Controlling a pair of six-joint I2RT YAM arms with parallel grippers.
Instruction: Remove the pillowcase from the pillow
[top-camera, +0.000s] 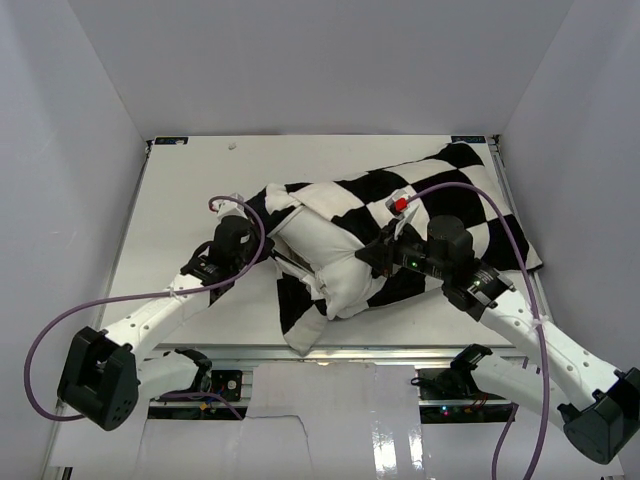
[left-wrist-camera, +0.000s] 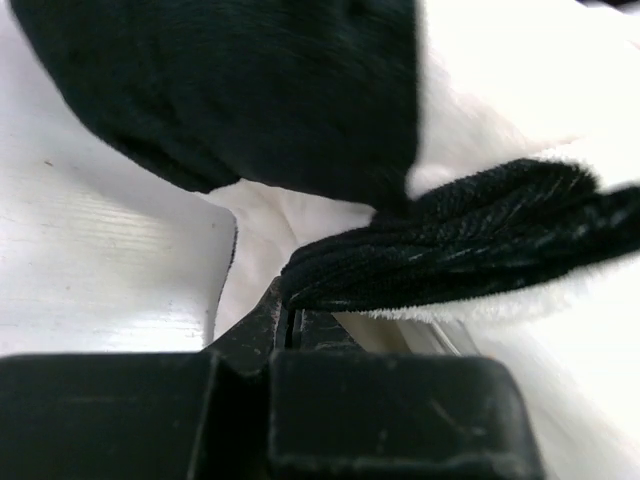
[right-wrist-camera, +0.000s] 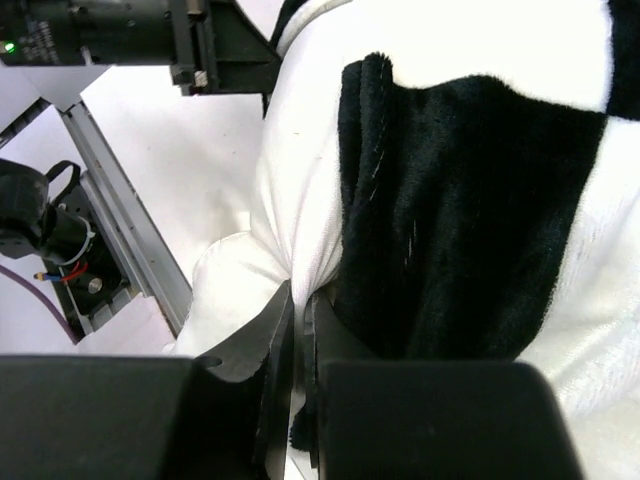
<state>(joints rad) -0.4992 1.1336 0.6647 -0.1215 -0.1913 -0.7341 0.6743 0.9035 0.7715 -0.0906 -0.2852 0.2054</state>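
Mid-peel: the left claw (left-wrist-camera: 285, 305) is clenched on the pillowcase (top-camera: 450, 200) hem. The right claw (right-wrist-camera: 300, 300) pinches its edge beside the half-bared pillow (top-camera: 330, 250). The next move probably calls for dragging the pillowcase clear by releasing and retaking each grip.

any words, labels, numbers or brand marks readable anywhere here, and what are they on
No text is readable in any view.
Small red plug on the right claw's cable: too small to read.
Blue mark at the table's far left corner: too small to read.
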